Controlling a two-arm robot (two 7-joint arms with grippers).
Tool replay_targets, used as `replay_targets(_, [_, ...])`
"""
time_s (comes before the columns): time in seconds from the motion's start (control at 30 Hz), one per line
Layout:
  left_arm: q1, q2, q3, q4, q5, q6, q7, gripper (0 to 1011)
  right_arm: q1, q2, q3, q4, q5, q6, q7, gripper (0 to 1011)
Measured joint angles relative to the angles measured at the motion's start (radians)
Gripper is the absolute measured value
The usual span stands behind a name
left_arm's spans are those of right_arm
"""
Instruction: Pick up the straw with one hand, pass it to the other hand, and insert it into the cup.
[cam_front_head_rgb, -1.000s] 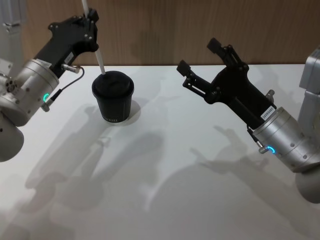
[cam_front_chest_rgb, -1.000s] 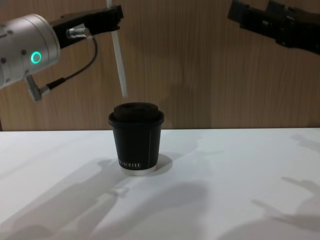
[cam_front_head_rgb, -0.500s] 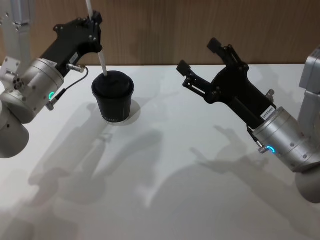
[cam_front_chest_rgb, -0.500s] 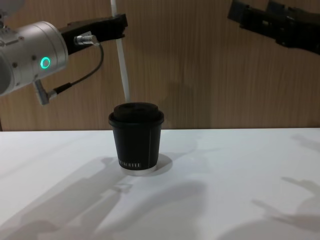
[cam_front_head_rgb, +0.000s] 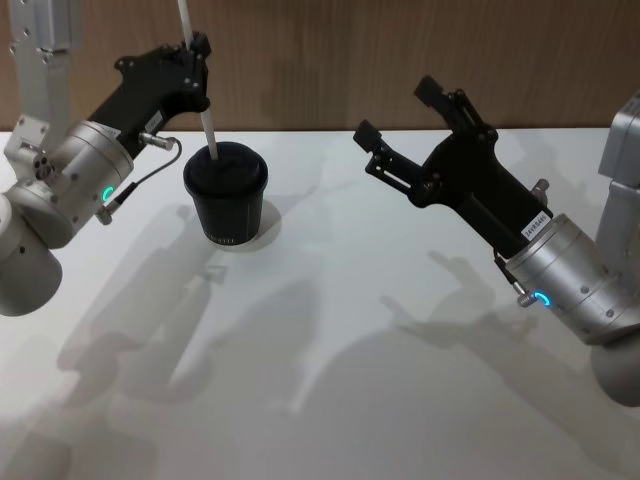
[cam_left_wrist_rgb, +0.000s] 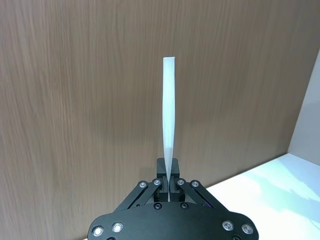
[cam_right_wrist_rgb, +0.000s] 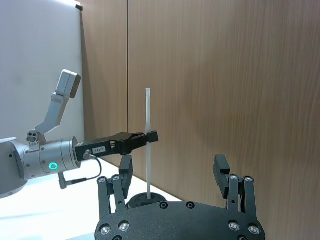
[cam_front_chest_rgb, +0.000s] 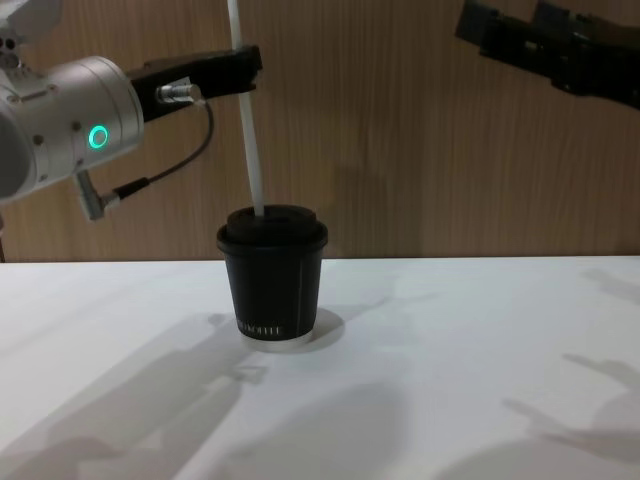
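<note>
The black cup (cam_front_head_rgb: 225, 200) with its domed lid stands on the white table (cam_front_head_rgb: 330, 330) at the back left. My left gripper (cam_front_head_rgb: 197, 62) is above and just behind the cup, shut on the white straw (cam_front_head_rgb: 204, 110), which it holds nearly upright. In the chest view the lower end of the straw (cam_front_chest_rgb: 250, 130) meets the lid of the cup (cam_front_chest_rgb: 272, 285). The left wrist view has the straw (cam_left_wrist_rgb: 168, 120) rising from between the closed fingers. My right gripper (cam_front_head_rgb: 398, 111) hangs open and empty above the table, to the right of the cup.
A wooden wall (cam_front_head_rgb: 400, 50) runs behind the table's far edge. A dark cable (cam_front_chest_rgb: 170, 165) loops under the left wrist. Bare white tabletop stretches in front of the cup and under the right arm.
The left gripper has moved down and slightly right with the straw. The straw's lower end went from hanging above the lid to touching it. The right arm has not moved.
</note>
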Motion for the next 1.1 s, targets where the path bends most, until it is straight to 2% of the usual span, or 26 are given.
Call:
replay_targets(0.6, [-0.001, -0.032, 0.001, 0.065, -0.012, -0.007, -0.051, 16, 0.000, 0.000, 0.000, 0.000, 0.000, 0.000, 0.000, 1001])
replay_targets(0.67, [0.000, -0.035, 0.001, 0.070, -0.012, -0.010, -0.052, 46, 0.000, 0.000, 0.000, 0.000, 0.000, 0.000, 0.000, 1001])
replay_targets(0.93, [0.006, -0.049, -0.001, 0.091, -0.001, -0.033, -0.052, 273, 0.000, 0.000, 0.000, 0.000, 0.000, 0.000, 0.000, 1001])
replay_targets(0.97, [0.007, -0.050, -0.002, 0.091, 0.000, -0.035, -0.052, 330, 0.000, 0.000, 0.000, 0.000, 0.000, 0.000, 0.000, 1001])
replay_targets(1.1, [0.024, -0.050, -0.007, 0.084, 0.005, -0.051, -0.053, 417, 0.000, 0.000, 0.000, 0.000, 0.000, 0.000, 0.000, 1001])
